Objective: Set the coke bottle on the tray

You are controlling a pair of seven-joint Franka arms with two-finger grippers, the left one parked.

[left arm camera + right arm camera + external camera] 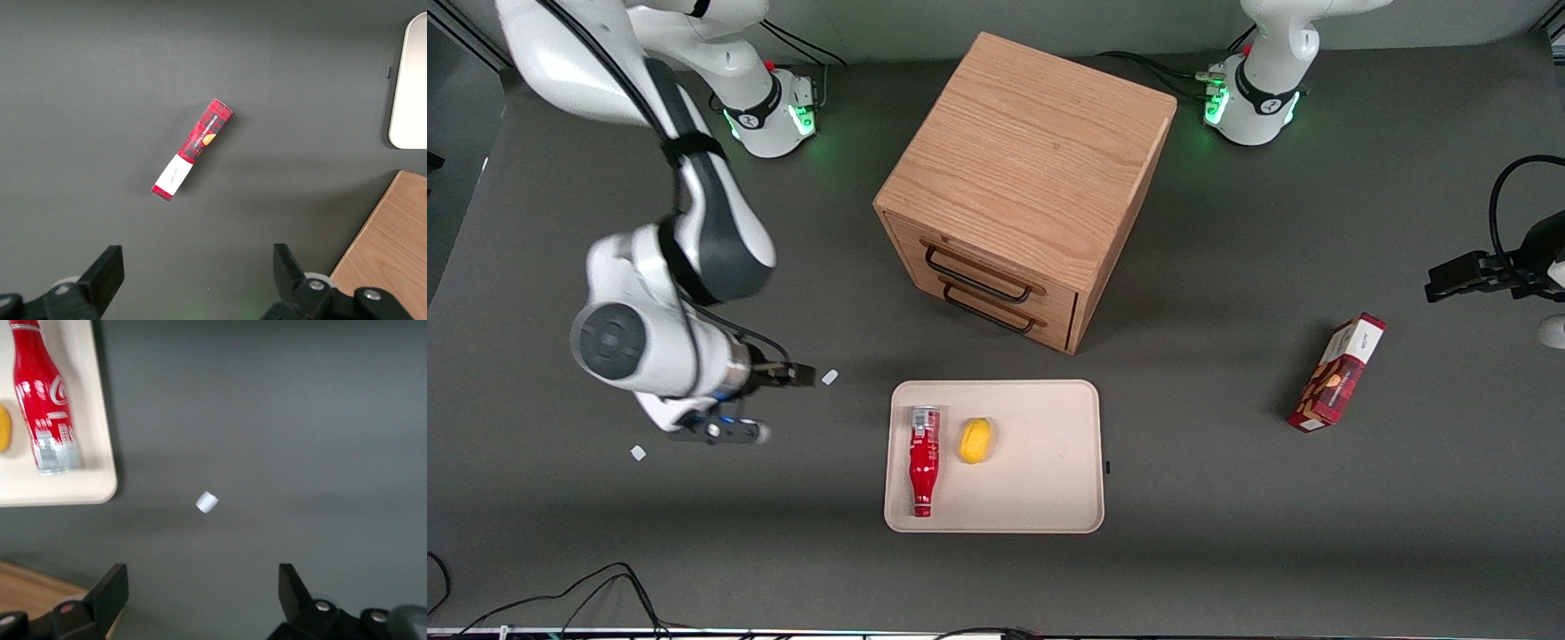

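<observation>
On the tray (1049, 462) the coke bottle (922, 460) lies flat beside a yellow item (975, 440), while the end effector (200, 593) hovers wide open, empty, well apart, so only retreat seems left

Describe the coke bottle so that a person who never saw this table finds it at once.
Start at the wooden drawer cabinet; in front of its drawers lies a cream tray. The coke bottle lies flat on that tray, at the working arm's end, with the open tool off the tray. It is slim and red with white script, unlike the small yellow object beside it.
</observation>
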